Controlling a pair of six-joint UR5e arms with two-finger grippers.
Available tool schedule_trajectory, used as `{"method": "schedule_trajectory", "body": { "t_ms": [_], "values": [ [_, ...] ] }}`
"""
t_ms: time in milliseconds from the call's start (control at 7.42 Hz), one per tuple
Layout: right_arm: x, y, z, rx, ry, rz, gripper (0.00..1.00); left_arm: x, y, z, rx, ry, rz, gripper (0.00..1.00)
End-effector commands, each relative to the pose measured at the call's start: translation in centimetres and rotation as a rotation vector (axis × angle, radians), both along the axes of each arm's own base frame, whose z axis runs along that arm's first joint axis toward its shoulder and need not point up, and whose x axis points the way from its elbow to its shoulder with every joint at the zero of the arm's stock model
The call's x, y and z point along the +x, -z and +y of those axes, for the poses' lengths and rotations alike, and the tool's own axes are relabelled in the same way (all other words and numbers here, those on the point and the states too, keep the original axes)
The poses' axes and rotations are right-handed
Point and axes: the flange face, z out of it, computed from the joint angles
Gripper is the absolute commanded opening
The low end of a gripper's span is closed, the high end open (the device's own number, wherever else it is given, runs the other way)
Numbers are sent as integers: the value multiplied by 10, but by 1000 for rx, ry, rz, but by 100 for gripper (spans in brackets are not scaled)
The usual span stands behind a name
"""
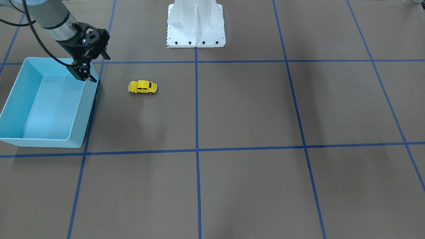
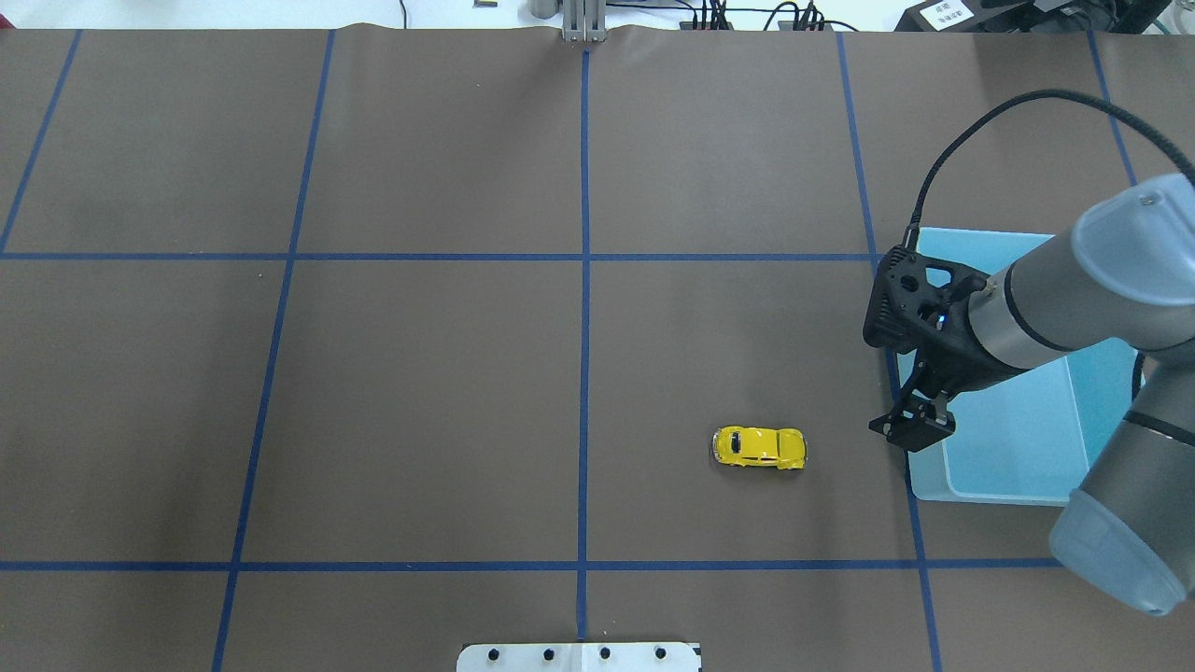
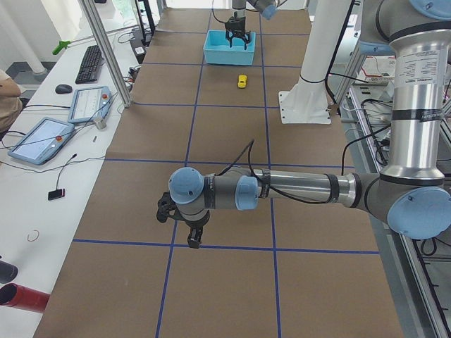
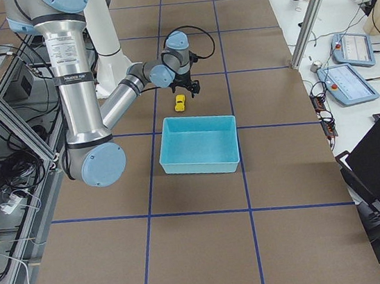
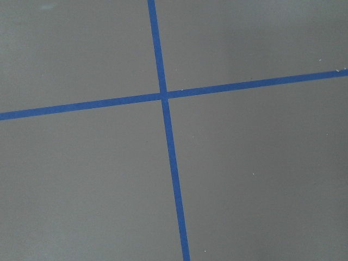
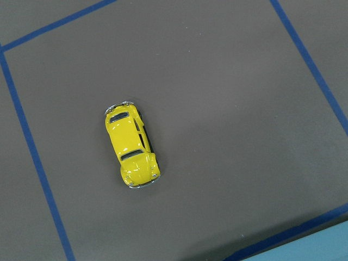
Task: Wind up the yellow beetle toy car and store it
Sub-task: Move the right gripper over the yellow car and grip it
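The right gripper, jaws wide open and empty, hangs over the open light blue plastic bin's rim, the small glossy yellow beetle toy car standing apart beside it; closing off-centre could squirt it away.

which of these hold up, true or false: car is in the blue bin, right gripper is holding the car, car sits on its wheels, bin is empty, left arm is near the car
1. The yellow beetle toy car is in the light blue bin. False: it stands on the brown table cover beside the bin.
2. The right gripper holds the car. False: it hangs empty over the bin's rim.
3. The car sits on its wheels. True.
4. The bin is empty. True, as far as its floor shows.
5. The left gripper is near the car. False: it is far off, at the table's other end.
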Motion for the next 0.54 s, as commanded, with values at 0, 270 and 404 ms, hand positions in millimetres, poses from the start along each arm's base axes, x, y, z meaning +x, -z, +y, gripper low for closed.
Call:
{"method": "schedule_trajectory", "body": {
  "t_ms": [0,270,404],
  "values": [
    [-49,4,10,57,40,2,100,0,-5,2,-12,0,-1,100],
    [-101,-12,25,155,39,-31,99,0,-10,6,-20,-1,-1,100],
    [-115,-14,39,178,46,-24,99,0,-12,7,-26,-1,-1,100]
  ]
}}
